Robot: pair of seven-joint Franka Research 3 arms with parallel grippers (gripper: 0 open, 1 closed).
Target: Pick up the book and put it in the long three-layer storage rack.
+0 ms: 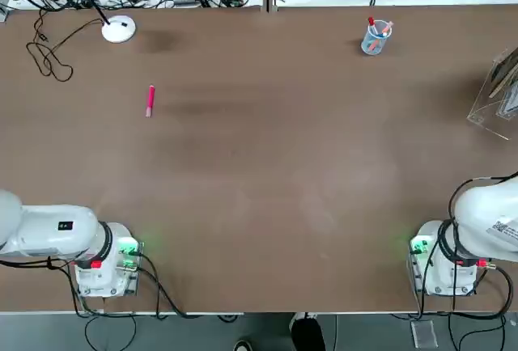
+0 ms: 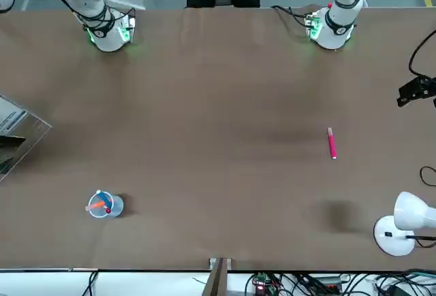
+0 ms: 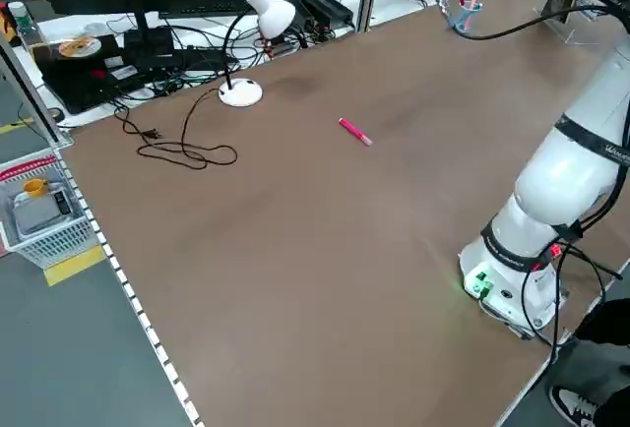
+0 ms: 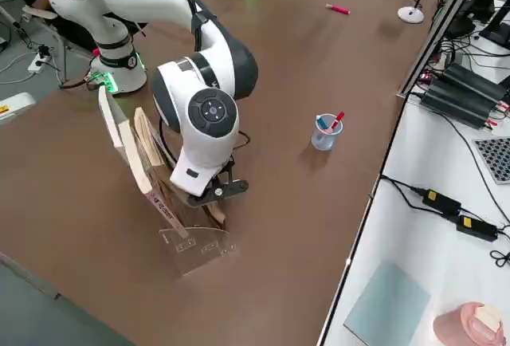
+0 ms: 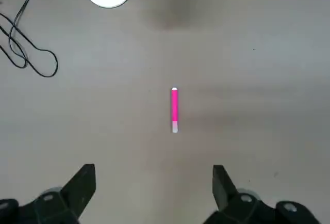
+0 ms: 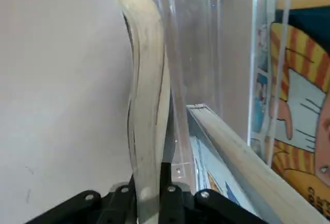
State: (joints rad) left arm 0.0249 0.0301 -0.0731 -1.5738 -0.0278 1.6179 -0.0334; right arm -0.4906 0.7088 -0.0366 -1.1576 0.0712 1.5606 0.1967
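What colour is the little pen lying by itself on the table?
Bright pink with a pale grey end, the pen shows best in the left wrist view.

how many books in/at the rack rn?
3, maybe more hidden. One book pinched edge-on in the right gripper at the rack; two already in it: a pale-edged one and a cartoon-cover one.

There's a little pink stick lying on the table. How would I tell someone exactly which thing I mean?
Look at the big brown table, on the side with the white desk lamp near the far edge. A little nearer the robot than the lamp, a short pink marker lies flat and alone on the bare wood. The other pens stand in a clear cup far across the table.
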